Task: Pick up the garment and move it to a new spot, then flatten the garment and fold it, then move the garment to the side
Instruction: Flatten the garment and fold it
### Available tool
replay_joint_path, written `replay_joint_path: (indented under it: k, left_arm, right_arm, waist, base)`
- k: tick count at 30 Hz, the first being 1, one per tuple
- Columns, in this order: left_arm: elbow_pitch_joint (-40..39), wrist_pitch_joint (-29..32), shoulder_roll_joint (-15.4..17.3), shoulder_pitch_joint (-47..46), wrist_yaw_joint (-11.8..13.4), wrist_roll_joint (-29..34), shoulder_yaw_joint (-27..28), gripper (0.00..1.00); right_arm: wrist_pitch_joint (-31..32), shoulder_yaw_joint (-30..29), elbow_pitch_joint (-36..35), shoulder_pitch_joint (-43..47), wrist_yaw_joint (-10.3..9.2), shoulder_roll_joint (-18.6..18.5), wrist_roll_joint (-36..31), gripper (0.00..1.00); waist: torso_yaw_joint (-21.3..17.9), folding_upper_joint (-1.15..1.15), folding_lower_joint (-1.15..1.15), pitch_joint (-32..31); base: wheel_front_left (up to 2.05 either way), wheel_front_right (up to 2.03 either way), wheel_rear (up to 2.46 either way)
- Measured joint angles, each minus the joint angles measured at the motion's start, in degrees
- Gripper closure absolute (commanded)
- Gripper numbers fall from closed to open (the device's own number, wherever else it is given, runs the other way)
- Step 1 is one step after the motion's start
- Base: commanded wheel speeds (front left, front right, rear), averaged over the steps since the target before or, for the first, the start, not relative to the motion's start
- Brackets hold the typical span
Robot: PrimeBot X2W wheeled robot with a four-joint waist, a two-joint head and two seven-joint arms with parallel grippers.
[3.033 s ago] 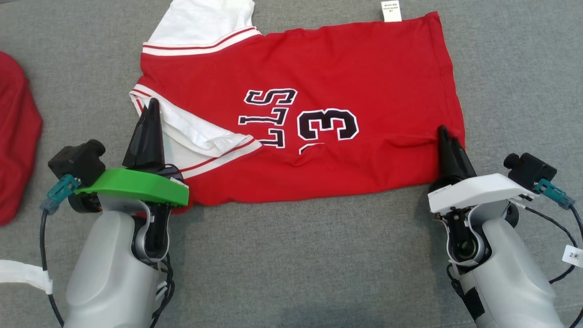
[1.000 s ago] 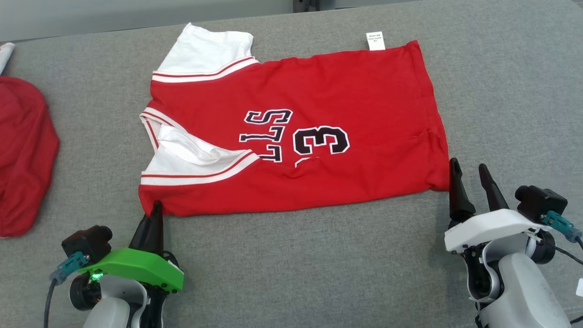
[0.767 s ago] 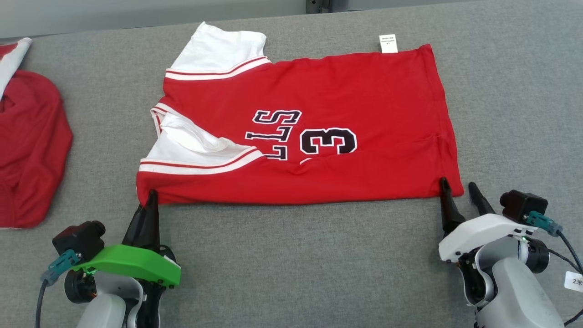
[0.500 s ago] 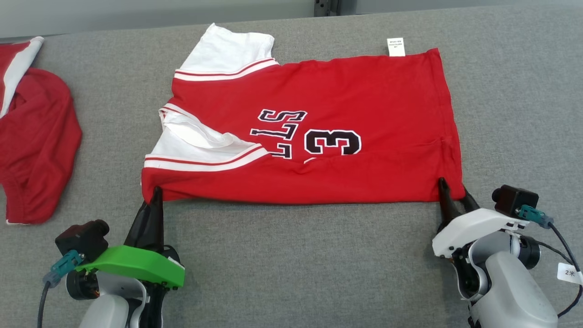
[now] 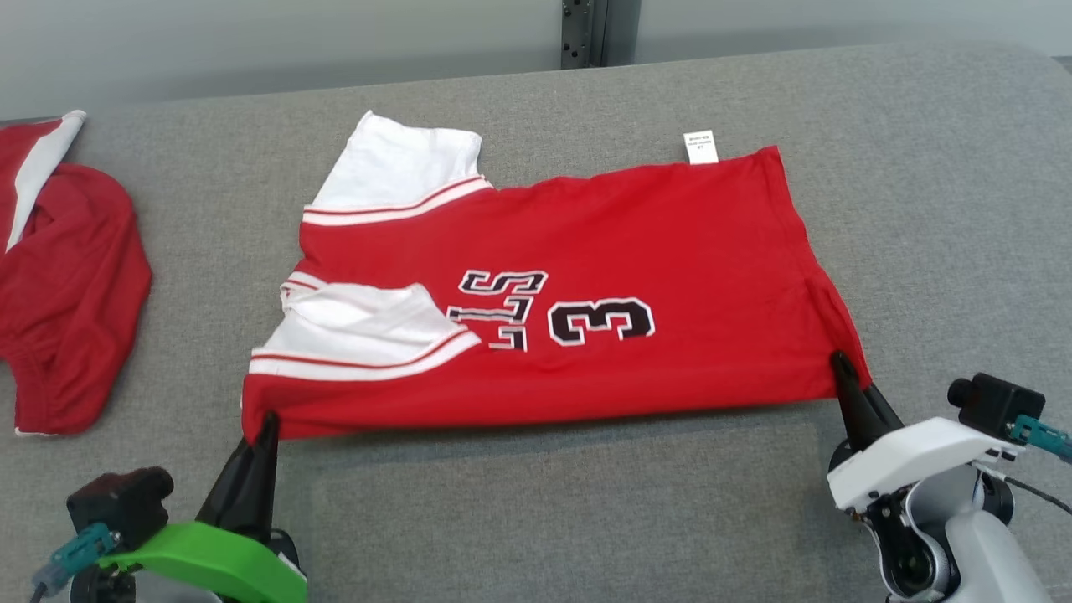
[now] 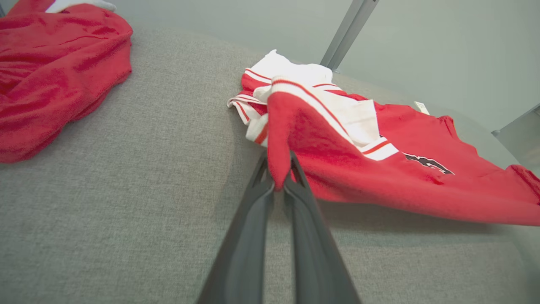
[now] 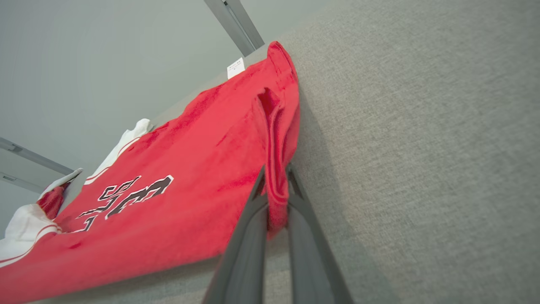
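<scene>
Between left end effector (image 5: 266,421) and right end effector (image 5: 840,362), a red jersey (image 5: 653,226) stretches over the grey desk (image 5: 536,511). Each end effector is pinched closed on a near corner, holding that edge raised; the far side lies flat.

The near edge of the red shirt (image 5: 670,243) has come up

Three seconds ago the left gripper (image 5: 266,423) and the right gripper (image 5: 840,364) lay on top of the shirt, and then they slid back off its near edge. A second ago the right one's fingers stood apart, but now they pinch the near right corner. The left one pinches the near left corner. That edge now hangs above the grey table (image 5: 544,519), with a shadow under it.
</scene>
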Motion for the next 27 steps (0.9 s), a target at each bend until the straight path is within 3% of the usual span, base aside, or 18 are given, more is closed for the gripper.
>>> replay_joint_path:
  k: [7, 16, 17, 18, 19, 20, 27]
  left_arm:
    - [-5.82, 3.77, 1.41, 9.55, 2.77, -1.82, -0.21, 1.00]
    - [-1.33, 3.91, -0.36, 12.73, 3.23, -4.16, -0.35, 1.00]
    - [-0.48, 3.82, -0.56, 12.73, 3.25, -4.41, -0.23, 1.00]
    - [0.41, 3.67, -0.65, 12.72, 3.33, -4.58, -0.07, 0.78]
    - [1.13, 3.64, -0.66, 12.70, 3.37, -4.58, -0.09, 0.58]
    - [1.77, 3.19, -0.67, 12.64, 3.37, -4.57, -0.07, 0.00]
    - [2.46, 0.94, 0.24, 11.51, 3.18, -3.76, 1.35, 0.00]
  right_arm:
    - [5.01, -1.57, -8.86, 10.43, 0.00, 0.92, -0.79, 1.00]
    - [6.48, -2.78, -10.93, 14.56, 0.00, 2.13, -0.86, 1.00]
    - [6.48, -2.78, -10.79, 14.60, 0.00, 2.18, -1.13, 0.84]
    - [6.48, -2.88, -10.63, 14.61, 0.00, 2.21, -1.35, 0.52]
    - [6.39, -3.03, -10.51, 14.61, 0.01, 2.24, -1.45, 0.00]
    - [6.34, -3.11, -10.39, 14.61, 0.00, 2.25, -1.70, 0.00]
    - [5.26, -4.87, -10.54, 14.66, 0.00, 2.22, -2.91, 0.00]
  waist:
    - [-1.13, 0.00, 0.00, -0.64]
    - [-2.45, 0.00, 0.00, -1.04]
    - [-2.56, 0.00, 0.00, -1.07]
    - [-2.67, 0.00, 0.00, -1.08]
    - [-2.80, 0.00, 0.00, -1.10]
    - [-2.93, 0.00, 0.00, -1.12]
    - [-3.53, 0.00, 0.00, -0.70]
  base:
    - [0.00, 0.00, 0.00]
    - [0.00, 0.00, 0.00]
    - [0.00, 0.00, 0.00]
    - [0.00, 0.00, 0.00]
    - [0.00, 0.00, 0.00]
    - [0.00, 0.00, 0.00]
    - [0.00, 0.00, 0.00]
